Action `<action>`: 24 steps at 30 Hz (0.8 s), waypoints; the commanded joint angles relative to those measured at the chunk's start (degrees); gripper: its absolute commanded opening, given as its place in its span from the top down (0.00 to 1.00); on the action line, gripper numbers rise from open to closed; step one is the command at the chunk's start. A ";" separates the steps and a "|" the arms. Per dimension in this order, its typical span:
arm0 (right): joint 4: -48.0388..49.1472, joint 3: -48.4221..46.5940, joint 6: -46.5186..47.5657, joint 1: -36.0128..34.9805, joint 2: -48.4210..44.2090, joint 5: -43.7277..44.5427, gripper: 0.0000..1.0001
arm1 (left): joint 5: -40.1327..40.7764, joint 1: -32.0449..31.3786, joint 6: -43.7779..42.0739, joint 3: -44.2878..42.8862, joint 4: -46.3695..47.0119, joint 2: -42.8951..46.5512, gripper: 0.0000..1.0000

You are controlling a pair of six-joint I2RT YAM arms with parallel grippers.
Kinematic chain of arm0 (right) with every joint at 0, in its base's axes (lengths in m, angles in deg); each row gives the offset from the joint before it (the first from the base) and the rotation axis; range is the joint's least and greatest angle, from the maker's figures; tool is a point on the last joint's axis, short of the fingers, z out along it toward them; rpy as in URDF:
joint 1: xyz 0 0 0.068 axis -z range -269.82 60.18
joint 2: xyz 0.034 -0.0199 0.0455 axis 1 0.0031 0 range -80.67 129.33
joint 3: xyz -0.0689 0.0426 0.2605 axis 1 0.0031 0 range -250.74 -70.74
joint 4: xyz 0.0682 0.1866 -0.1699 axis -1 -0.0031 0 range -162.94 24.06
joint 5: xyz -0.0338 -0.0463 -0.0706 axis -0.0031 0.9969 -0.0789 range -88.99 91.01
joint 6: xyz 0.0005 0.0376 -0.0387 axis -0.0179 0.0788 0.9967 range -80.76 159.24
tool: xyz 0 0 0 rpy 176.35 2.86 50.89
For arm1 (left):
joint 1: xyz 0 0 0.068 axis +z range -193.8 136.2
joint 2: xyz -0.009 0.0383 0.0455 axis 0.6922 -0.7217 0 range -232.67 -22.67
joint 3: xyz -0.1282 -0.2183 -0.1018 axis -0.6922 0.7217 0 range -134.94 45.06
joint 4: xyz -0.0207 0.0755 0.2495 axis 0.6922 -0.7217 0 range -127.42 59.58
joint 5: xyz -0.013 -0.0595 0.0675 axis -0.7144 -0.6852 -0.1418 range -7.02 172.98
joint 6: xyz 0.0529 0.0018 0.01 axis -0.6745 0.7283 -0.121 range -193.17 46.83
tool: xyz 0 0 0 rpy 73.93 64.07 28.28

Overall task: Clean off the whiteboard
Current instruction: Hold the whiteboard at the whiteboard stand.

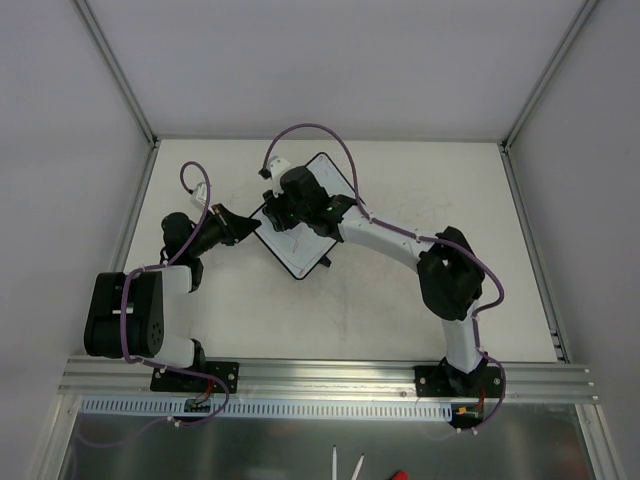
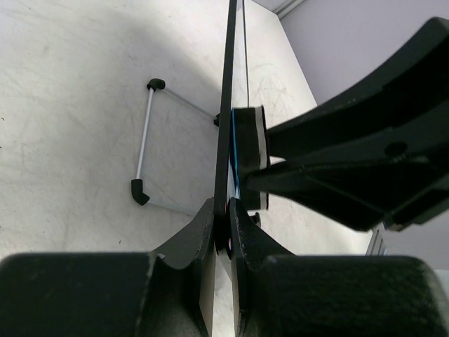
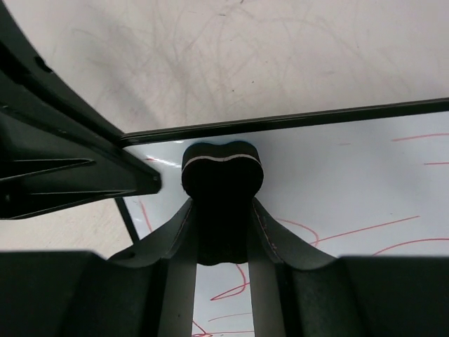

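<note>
While the left pincer (image 2: 224,219) is clamping the board (image 2: 226,105) steady by its rim, the right pincer (image 3: 222,225) is pressing its gripped eraser (image 3: 222,168) onto the scribbles (image 3: 365,228) beside it.

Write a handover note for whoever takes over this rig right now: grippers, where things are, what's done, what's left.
Left gripper: shut on the whiteboard rim, steadying it.
Right gripper: shut on the black eraser, which sits against the board face close to one rim.
Done: both grips set, eraser on the board.
Left: red scribbles show across the face; wipe them off, then release board and eraser.
</note>
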 commanded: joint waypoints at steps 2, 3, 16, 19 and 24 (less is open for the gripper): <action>-4.26 -1.12 -0.92 5.51 1.56 4.48 1.00 | -0.31 -0.59 -4.06 -1.55 2.47 1.40 1.00; -5.13 -1.65 -0.83 6.47 1.83 4.66 1.00 | -0.31 -0.59 -4.06 -1.55 2.47 1.31 1.00; -9.01 -9.99 0.84 12.54 5.96 4.92 1.00 | -0.22 -0.59 -4.68 -1.72 1.50 1.75 1.00; -9.62 -11.14 1.72 12.90 6.66 5.36 1.00 | -0.14 -0.59 -4.68 -1.81 1.50 1.66 1.00; -9.98 -12.73 2.59 13.34 7.19 3.88 1.00 | -0.22 -0.59 -4.68 -1.72 1.41 1.57 1.00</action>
